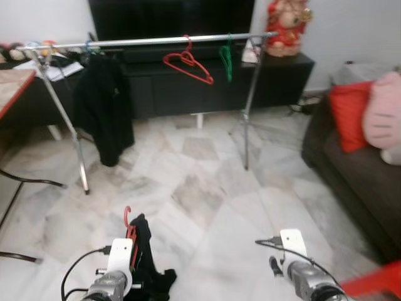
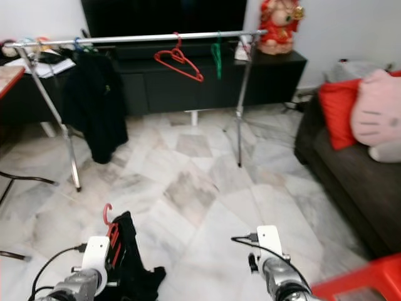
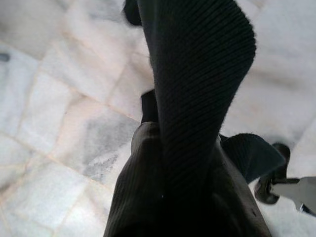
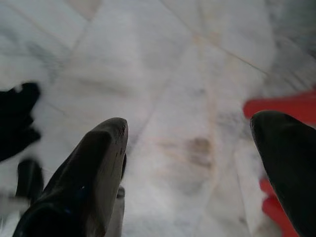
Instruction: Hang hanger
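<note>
Low at the robot's left, the left hand [image 1: 128, 251] carries a red hanger [image 1: 130, 231] with a black garment [image 1: 145, 260] draped on it; whether its fingers are clamped I cannot tell (cloth hides them in the wrist view). The right hand [image 4: 190, 163] hangs open and empty over the marble floor [image 1: 207, 188]. Well ahead stands the rail [image 1: 150, 41], already bearing a black jacket [image 1: 103, 106], a second red hanger [image 1: 188, 64] and a green one [image 1: 226, 61]. Picking up looks done; the walk and hooking remain.
</note>
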